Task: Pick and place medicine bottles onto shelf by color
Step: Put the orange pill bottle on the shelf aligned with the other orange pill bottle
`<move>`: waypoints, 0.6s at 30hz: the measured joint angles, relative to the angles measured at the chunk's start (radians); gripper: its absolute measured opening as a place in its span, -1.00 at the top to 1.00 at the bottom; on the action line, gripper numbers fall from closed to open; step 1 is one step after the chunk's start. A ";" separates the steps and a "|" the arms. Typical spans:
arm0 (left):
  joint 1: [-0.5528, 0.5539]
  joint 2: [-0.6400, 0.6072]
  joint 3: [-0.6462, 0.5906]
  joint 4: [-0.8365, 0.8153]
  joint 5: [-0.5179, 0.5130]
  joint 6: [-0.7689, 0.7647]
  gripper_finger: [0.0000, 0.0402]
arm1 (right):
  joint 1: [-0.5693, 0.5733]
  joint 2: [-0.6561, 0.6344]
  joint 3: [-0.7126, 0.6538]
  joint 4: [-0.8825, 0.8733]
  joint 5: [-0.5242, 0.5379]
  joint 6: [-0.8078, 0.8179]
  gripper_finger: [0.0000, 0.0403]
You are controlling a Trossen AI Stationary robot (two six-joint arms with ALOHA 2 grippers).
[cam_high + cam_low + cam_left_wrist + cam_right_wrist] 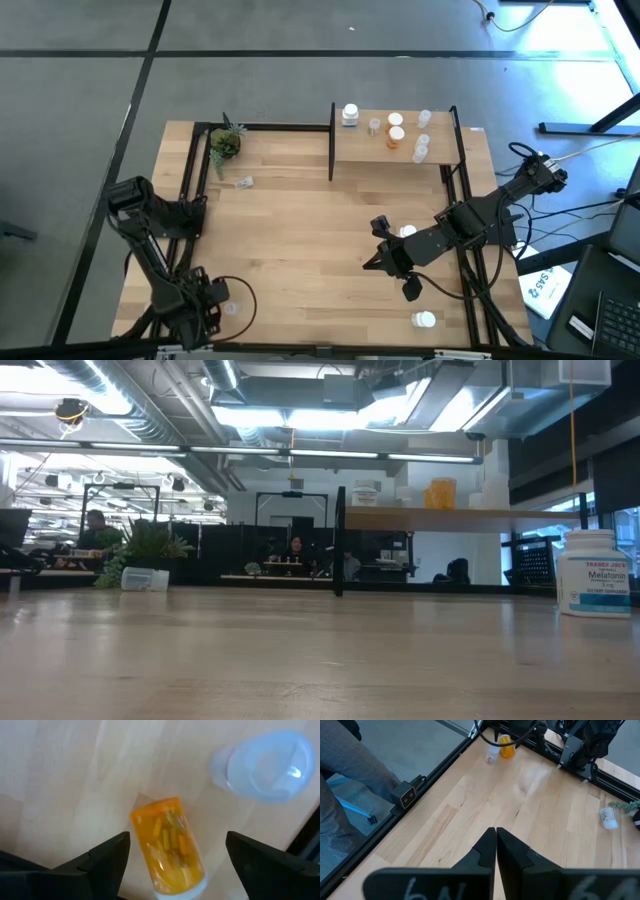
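Two grippers are in play: the left gripper (175, 857) hangs low over the near left corner of the table, its dark fingers (107, 855) spread wide on either side of an orange pill bottle (169, 847) that stands upright on the wood, white cap toward the camera, not clamped. Just beside it lies a clear bottle (265, 765), also on the tabletop (75, 780). The right gripper (496, 842) has its fingers pressed together with nothing between them, held above the bare wood at the right-hand middle of the table. From above, a white bottle (407, 232) sits close by that right arm and another white bottle (425, 319) stands nearer the front right edge; a clear bottle on its side (244, 182) lies near the small potted plant (225, 143) at the back left. The shelf (350, 150), at the back right between black posts, carries several bottles: white, clear and an orange one (396, 134).
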 joint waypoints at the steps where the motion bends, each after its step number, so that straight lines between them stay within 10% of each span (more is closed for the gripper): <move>1: 0.001 0.000 -0.003 0.002 0.000 -0.002 -0.61 | 0.000 0.000 0.000 0.000 0.000 0.000 0.92; 18: 0.000 0.000 -0.082 0.031 0.008 -0.104 -0.61 | 0.000 0.000 0.000 0.000 0.000 0.000 0.92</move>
